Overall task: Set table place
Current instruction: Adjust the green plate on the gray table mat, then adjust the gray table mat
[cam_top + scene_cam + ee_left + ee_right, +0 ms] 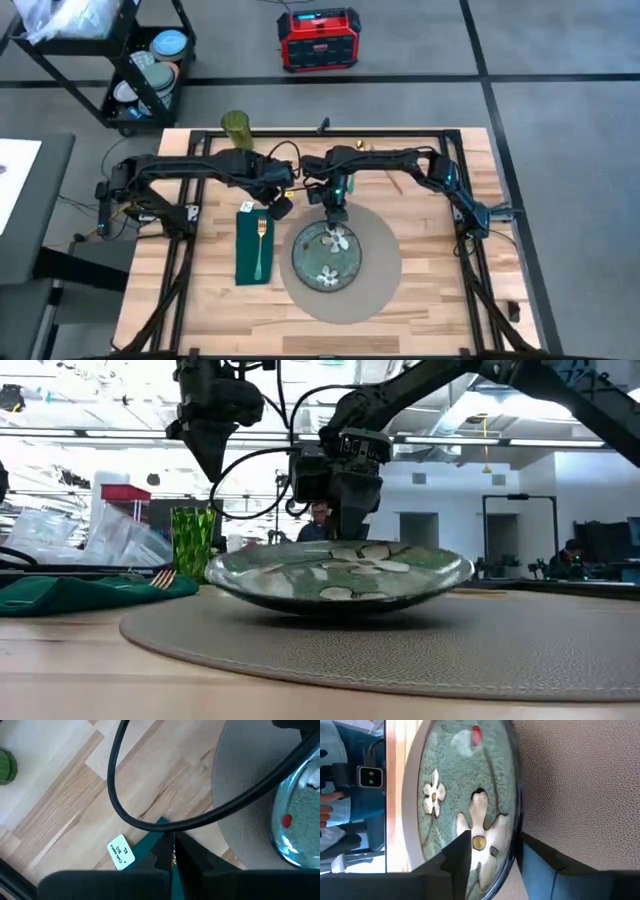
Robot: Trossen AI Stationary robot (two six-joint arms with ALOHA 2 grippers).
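On the table lies the round grey-beige place. On it sits a green plate with white flowers, tilted, its far rim lifted. My right gripper holds the plate's far rim, one finger over the plate's inside and one outside. To the left of the place a dark green napkin carries a gold fork. My left gripper hangs shut above the napkin's far right corner, holding nothing.
A green glass stands at the table's far edge, left of centre. A white tag lies at the napkin's far end. Black rail frame runs round the table. A black cart and a red box are on the floor beyond.
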